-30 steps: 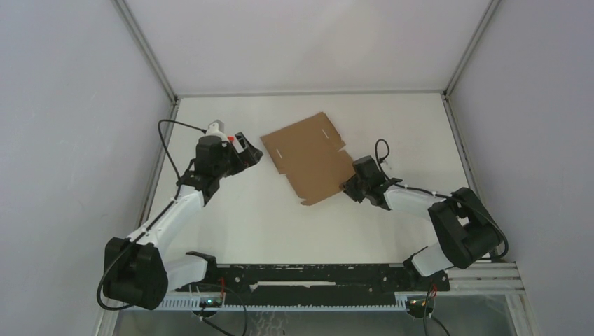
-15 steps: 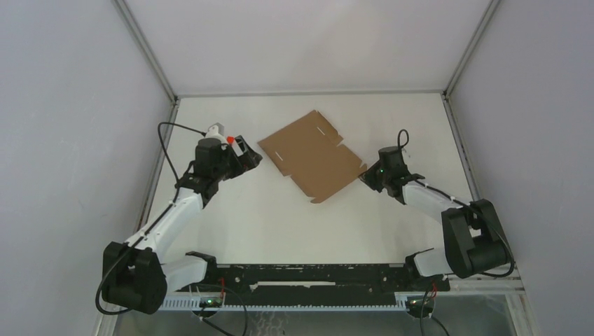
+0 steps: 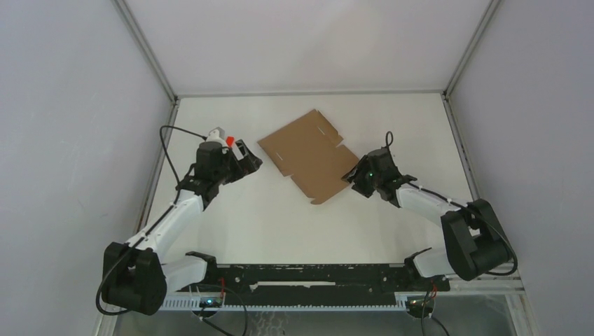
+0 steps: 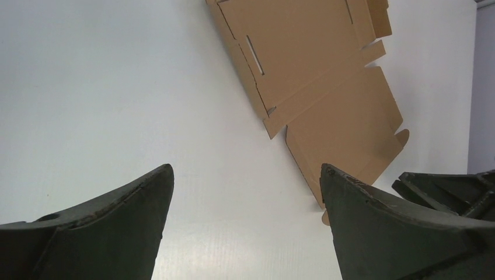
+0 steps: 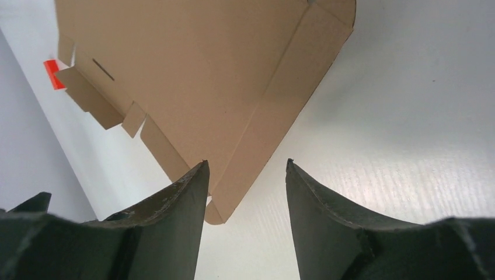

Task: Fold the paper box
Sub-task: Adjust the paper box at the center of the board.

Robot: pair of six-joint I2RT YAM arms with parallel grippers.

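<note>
The paper box (image 3: 312,154) is a flat brown die-cut sheet with flaps and slits, lying on the white table at an angle. My left gripper (image 3: 251,155) is open just left of the sheet's left corner and is not touching it; in the left wrist view the left gripper (image 4: 248,169) has bare table between its fingers and the paper box (image 4: 315,76) ahead. My right gripper (image 3: 354,175) is open at the sheet's right corner. In the right wrist view the right gripper (image 5: 246,162) holds nothing, and a corner of the paper box (image 5: 198,76) lies flat under its left finger.
A small red piece (image 3: 230,140) shows at the left gripper's wrist and as a red spot (image 5: 52,73) beyond the sheet. Grey enclosure walls (image 3: 84,105) close in the table's sides and back. A black rail (image 3: 308,273) runs along the near edge.
The right gripper drew back to the right from the sheet's near edge, then returned to its right corner with jaws wider. The sheet turned slightly counter-clockwise. The left arm barely moved.
</note>
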